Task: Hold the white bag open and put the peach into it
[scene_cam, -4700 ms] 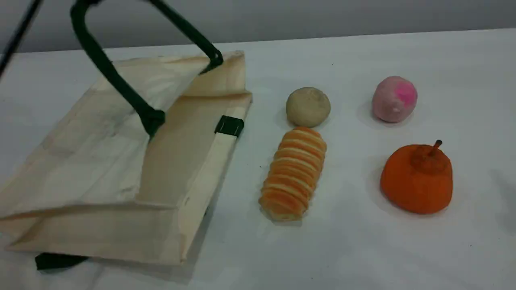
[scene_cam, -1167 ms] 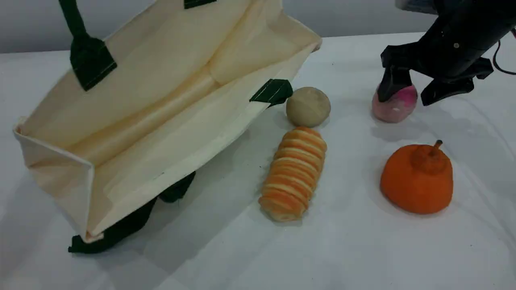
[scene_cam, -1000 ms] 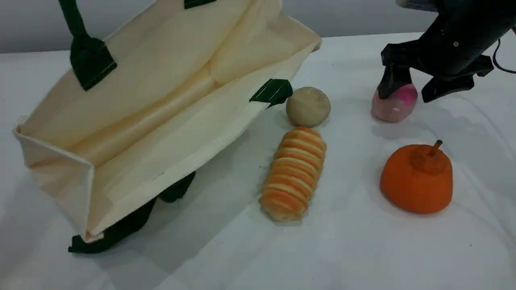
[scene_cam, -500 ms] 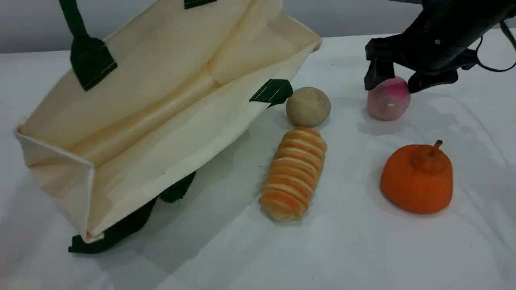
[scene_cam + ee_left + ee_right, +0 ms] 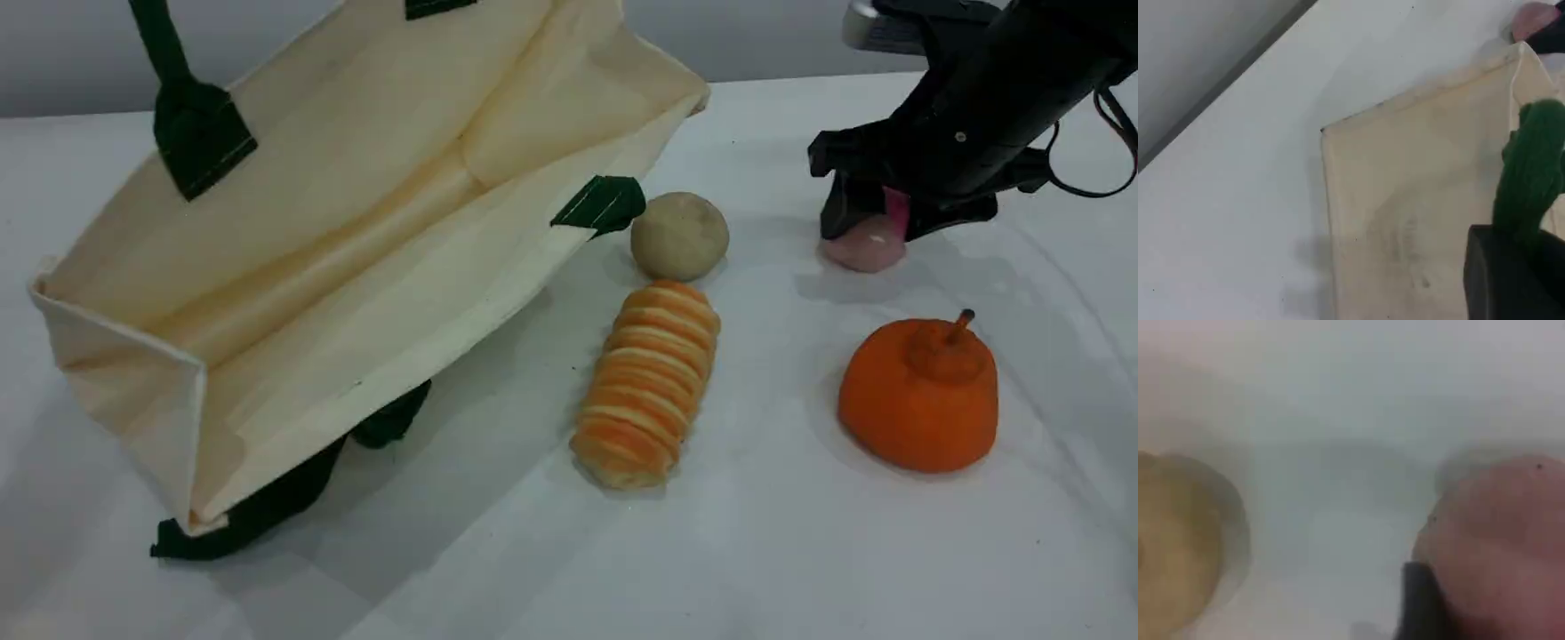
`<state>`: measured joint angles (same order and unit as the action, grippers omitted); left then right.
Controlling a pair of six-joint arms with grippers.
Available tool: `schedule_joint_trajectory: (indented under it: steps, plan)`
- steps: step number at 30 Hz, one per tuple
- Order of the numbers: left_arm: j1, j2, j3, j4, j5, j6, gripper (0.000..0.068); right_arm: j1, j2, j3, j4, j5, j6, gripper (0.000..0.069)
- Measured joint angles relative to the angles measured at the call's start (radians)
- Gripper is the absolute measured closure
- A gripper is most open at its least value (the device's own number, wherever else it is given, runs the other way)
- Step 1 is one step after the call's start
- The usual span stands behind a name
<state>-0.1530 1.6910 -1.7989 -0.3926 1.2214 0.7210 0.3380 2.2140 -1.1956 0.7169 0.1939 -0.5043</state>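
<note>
The right gripper (image 5: pixel 876 227) has just dropped lower over the peach (image 5: pixel 867 251) and drawn its fingers in. Half a second ago they stood wide over the top of it; now they flank it closely and seem to pinch it from both sides, so only its pale underside and a thin magenta strip show between them. In the right wrist view the dark fingertip (image 5: pixel 1419 603) lies right against the pink skin, which fits a grip being made, though that view is badly blurred. The peach has not left the table (image 5: pixel 800 551): it sits toward the far edge on the right side, well apart from the bag (image 5: pixel 356 178), with the tan ball (image 5: pixel 680 236) and the striped roll (image 5: pixel 647 382) between the two and the orange fruit (image 5: pixel 920 400) nearer the front edge. On the left nothing has shifted over that second. The left gripper (image 5: pixel 1511 283) is pressed together on the green handle (image 5: pixel 1533 167) and holds it up, so the far wall of the bag stands raised and its mouth gapes toward the table's middle. For the task this looks like the end of the reach and the start of the pick: the bag is already held open, and what remains is to lift the peach, carry it over or around the ball and roll, and release it inside the mouth. The soft peach looks squeezed, so the grip may need checking as it rises.
</note>
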Motion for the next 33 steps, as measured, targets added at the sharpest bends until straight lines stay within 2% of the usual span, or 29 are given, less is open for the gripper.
schedule_joint_trajectory:
  steps: [2,11,15,23,33]
  plan:
    - [0.0,0.0,0.0,-0.001,0.0,0.0,0.059,0.0,-0.001,0.0,-0.012,0.006,-0.002,0.0337]
    - [0.0,0.0,0.0,-0.001,0.0,0.0,0.059,0.003,-0.061,0.003,-0.1,0.101,-0.011,0.0338]
    - [0.0,0.0,0.0,0.0,0.0,0.0,0.059,0.001,-0.137,0.003,-0.133,0.113,-0.01,0.0338]
    - [0.0,0.0,0.0,-0.001,0.0,0.0,0.059,0.001,-0.296,0.003,-0.233,0.262,0.02,0.0338]
    - [0.0,0.0,0.0,-0.005,0.0,0.0,0.059,0.001,-0.495,0.042,-0.271,0.319,0.046,0.0339]
